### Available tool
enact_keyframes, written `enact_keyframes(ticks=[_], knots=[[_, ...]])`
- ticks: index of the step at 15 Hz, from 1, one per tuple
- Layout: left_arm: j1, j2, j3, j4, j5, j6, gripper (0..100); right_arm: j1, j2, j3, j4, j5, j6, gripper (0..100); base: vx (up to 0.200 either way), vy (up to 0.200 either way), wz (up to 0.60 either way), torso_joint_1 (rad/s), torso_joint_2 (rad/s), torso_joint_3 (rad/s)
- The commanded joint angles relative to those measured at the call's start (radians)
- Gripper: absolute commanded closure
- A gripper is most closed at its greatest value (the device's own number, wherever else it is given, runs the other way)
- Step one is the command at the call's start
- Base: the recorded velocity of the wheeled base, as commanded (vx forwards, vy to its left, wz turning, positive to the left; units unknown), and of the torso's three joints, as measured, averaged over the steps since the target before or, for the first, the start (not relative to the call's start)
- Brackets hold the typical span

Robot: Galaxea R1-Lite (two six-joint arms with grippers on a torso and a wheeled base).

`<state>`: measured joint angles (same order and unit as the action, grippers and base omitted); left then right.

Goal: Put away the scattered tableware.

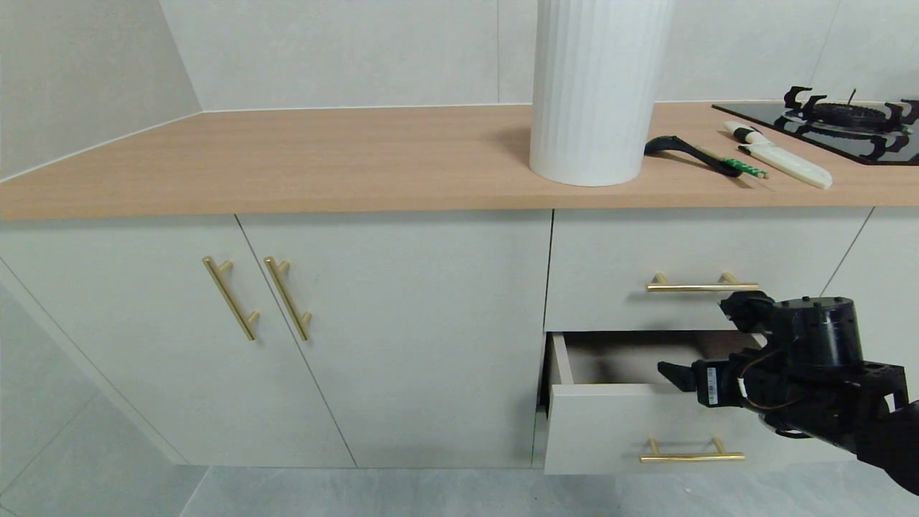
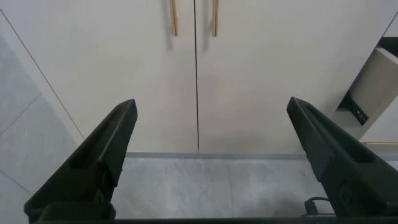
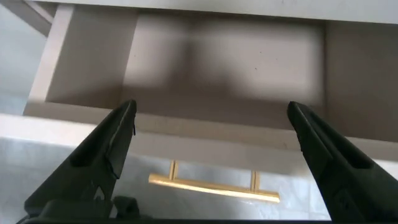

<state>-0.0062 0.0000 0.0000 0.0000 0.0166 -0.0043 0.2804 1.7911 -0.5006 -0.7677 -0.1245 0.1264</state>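
- Black spoon (image 1: pixel 682 148): on the bench (image 1: pixel 287 158), high above the right gripper (image 1: pixel 693 336) and well apart from it.
- Stick (image 1: pixel 747 169) with a green-patterned end: just beside the spoon's handle, touching or crossing it, cannot tell which; likewise well above the right gripper.
- White knife (image 1: pixel 782 164) with a dark band: just past the stick on the bench, above the right gripper and slightly to its right.
- Right gripper: spread wide, nothing between the fingers, held at the mouth of the open drawer (image 1: pixel 610 424) and pointing into it.
- Drawer: pulled partway out, directly ahead of the right gripper; gold handle (image 1: pixel 691 454) on its front panel, below the gripper.
- Upper drawer (image 1: pixel 703 251): shut, its gold bar just above the right gripper's upper finger.
- White ribbed vase (image 1: pixel 596 93): upright on the bench, above and to the left of the right gripper, just beside the spoon's bowl.
- Hob (image 1: pixel 847 129) with a black pan stand: at the bench's end, above and to the right of the right gripper, near the knife.
- Left gripper (image 2: pixel 211 106): spread wide, holding nothing, low and facing the double doors (image 2: pixel 249 74).
- Door handles (image 2: pixel 173 15): gold, either side of the seam, ahead of the left gripper and higher.
- Grey floor (image 2: pixel 205 186): beneath the left gripper, running up to the doors' foot.
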Motion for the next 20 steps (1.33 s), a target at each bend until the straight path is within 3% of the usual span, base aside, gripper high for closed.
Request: enact_keyframes(ticks=[1, 5, 14, 16, 20], knots=[[0.000, 0.002, 0.000, 0.000, 0.000, 0.000, 0, 0.000, 0.071, 0.001, -0.051, -0.020, 0.015, 0, 0.000, 0.000, 0.00, 0.000, 0.00, 0.000], [0.000, 0.002, 0.000, 0.000, 0.000, 0.000, 0, 0.000, 0.143, 0.007, -0.174, -0.076, 0.021, 0, 0.000, 0.000, 0.00, 0.000, 0.00, 0.000], [0.000, 0.002, 0.000, 0.000, 0.000, 0.000, 0, 0.009, 0.126, 0.057, -0.165, -0.067, 0.010, 0, 0.000, 0.000, 0.00, 0.000, 0.00, 0.000], [0.000, 0.002, 0.000, 0.000, 0.000, 0.000, 0, 0.022, 0.100, 0.062, -0.136, -0.067, 0.010, 0, 0.000, 0.000, 0.00, 0.000, 0.00, 0.000], [0.000, 0.002, 0.000, 0.000, 0.000, 0.000, 0, 0.042, -0.021, 0.045, 0.068, -0.044, 0.010, 0, 0.000, 0.000, 0.00, 0.000, 0.00, 0.000]])
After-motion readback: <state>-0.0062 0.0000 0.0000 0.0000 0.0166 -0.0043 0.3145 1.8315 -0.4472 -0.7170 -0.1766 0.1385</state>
